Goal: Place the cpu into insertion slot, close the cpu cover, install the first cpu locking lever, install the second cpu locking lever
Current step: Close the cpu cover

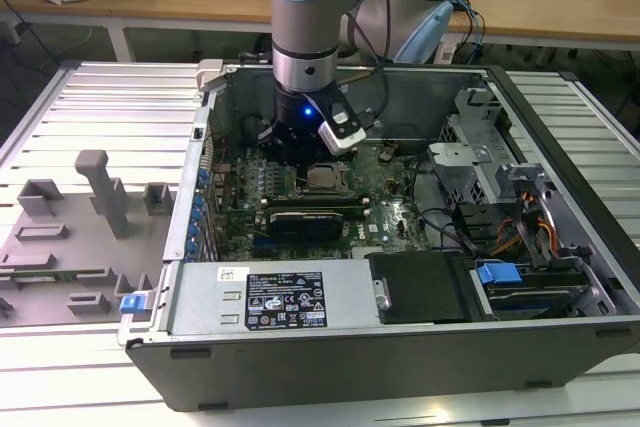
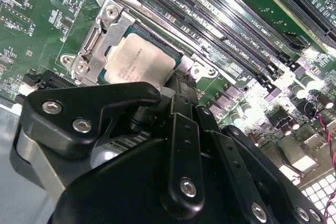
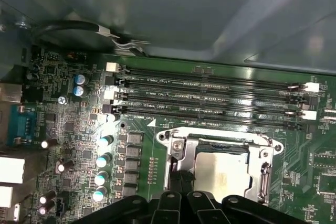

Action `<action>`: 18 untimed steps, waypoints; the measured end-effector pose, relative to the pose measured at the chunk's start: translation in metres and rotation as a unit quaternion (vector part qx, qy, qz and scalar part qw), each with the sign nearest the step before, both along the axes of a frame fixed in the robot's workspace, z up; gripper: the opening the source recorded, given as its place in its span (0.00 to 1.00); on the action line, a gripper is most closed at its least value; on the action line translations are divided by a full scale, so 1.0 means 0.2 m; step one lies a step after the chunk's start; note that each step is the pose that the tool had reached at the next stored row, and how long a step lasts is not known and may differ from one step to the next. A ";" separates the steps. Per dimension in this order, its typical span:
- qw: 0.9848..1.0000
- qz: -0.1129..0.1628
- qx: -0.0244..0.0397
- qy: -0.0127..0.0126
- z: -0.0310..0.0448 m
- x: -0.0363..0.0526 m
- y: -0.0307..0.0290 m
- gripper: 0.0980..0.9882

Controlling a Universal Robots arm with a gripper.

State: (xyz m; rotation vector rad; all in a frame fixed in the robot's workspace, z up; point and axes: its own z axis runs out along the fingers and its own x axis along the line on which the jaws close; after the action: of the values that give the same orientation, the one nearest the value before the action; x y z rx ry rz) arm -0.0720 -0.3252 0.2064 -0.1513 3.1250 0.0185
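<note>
Finds the arm [image 1: 305, 47] upright in the exterior view, wrist plunged straight down into the open computer case [image 1: 400, 347] over the motherboard [image 1: 395, 217]. Shows the gripper [image 3: 182, 181] clenched, tips low at the edge of the insertion slot [image 3: 215, 146]. Has the cpu [image 2: 139, 62] seated in that slot, silver top up, framed by the cpu cover [image 2: 102, 35] lying flat, just beside the long memory slots [image 3: 210, 95].

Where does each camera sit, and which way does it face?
Exterior view: off the arm, looking down into the open grey metal computer case; arm and black gripper show.
First wrist view: on the arm, facing the green motherboard; the gripper shows.
Second wrist view: on the arm, looking slantwise past the gripper.
Both wrist views share the silver-grey square cpu.
</note>
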 end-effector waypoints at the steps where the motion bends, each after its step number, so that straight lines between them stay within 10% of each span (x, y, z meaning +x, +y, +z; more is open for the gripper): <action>1: 1.000 0.000 0.000 0.000 0.014 0.000 0.000 0.01; 9: 1.000 0.000 -0.001 0.001 0.047 0.027 0.000 0.01; 18: 1.000 0.000 -0.001 0.007 0.048 0.148 0.000 0.01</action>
State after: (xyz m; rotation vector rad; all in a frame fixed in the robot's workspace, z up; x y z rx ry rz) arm -0.0424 -0.3253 0.2161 -0.1521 3.1397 0.0153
